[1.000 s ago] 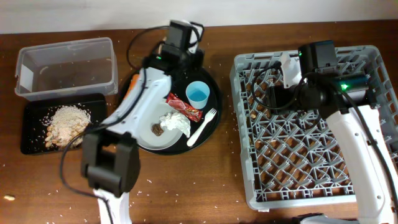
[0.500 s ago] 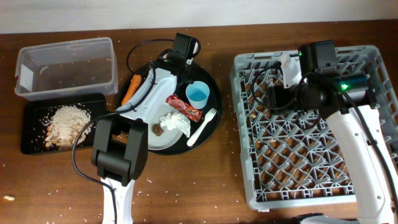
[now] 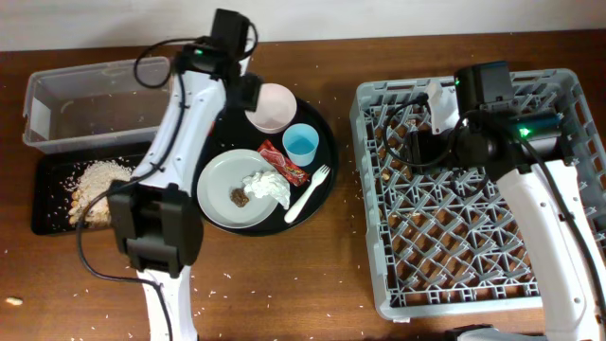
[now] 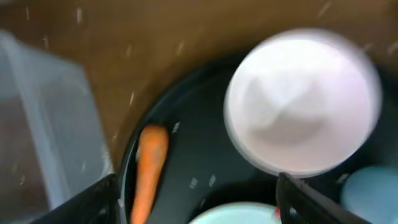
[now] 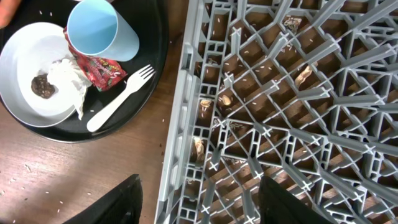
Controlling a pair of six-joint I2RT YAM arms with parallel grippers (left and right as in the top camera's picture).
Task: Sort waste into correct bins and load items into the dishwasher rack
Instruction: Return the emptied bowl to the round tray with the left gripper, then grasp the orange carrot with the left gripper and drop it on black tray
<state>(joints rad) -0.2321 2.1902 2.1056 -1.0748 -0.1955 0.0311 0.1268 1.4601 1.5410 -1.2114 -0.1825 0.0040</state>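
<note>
My left gripper hangs released, jaws wide and empty. The carrot lies on the round tray, just inside its rim. It is likely firm, light and prone to rolling; I would pinch across its thick middle.

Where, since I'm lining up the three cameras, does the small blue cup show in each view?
Overhead: the blue cup stands on the right part of the round black tray, above the fork.
Left wrist: only a blurred pale blue edge in the bottom right corner, below the bowl.
Right wrist: top left, just above the red wrapper.
Shared landmark: the round black tray.
</note>
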